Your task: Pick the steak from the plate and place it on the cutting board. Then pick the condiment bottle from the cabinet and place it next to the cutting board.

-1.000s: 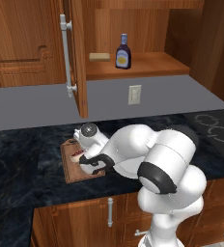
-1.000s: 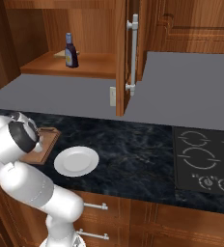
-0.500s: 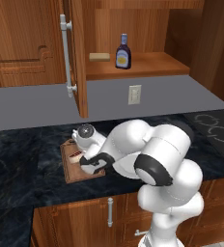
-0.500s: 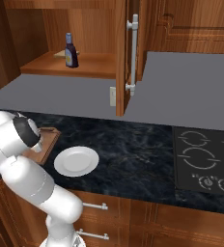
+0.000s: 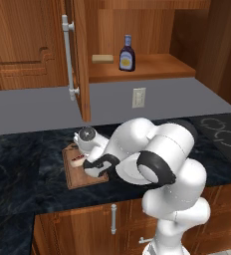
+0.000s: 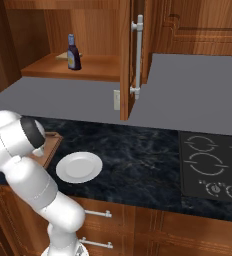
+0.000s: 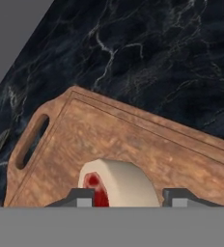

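In the left base view, the white arm bends low over the rectangular brown wooden cutting board, which lies on the dark marbled counter. The two-finger gripper hangs over the board, and a sliver of the small red steak with a pale fat rim shows beneath it. Above, toward twelve o'clock, the reddish-brown wooden wall cabinet stands open, with the dark purple-brown condiment bottle with a yellow label upright on its shelf and a flat tan block just beside it at nine o'clock.

In the right base view, the round white plate sits bare on the counter, just at four o'clock of the board's corner. The bottle is on the shelf at eleven o'clock; a black stovetop lies at three o'clock.

In the hand view, the steak stands on the board between the two dark fingertips, one close at each side; the jaws are narrowly apart around it, and whether they press it cannot be told. The board's handle slot points to nine o'clock.
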